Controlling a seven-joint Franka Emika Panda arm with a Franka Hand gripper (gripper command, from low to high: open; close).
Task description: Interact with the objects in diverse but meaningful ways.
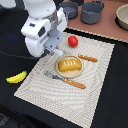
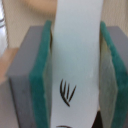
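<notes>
While the banana (image 1: 16, 77) lies alone on the dark table at the near left, off the striped mat (image 1: 95, 80), the bread loaf (image 1: 69, 65) sits on the round plate (image 1: 70, 73) mid-mat, flanked by a fork (image 1: 64, 80) and a knife (image 1: 85, 57). Farther back, the tomato (image 1: 73, 41) rests near the mat's far edge beside the gripper (image 1: 56, 51), whose green pads (image 2: 41, 75) are pinching a small white piece (image 2: 76, 60).

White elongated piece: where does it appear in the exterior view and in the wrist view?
Exterior view: the white elongated piece pokes out below the gripper, beside the round tan plate, on the exterior view's left of it.
Wrist view: it fills the middle, clamped between the green pads.
Shared landmark: the gripper holding it.
</notes>
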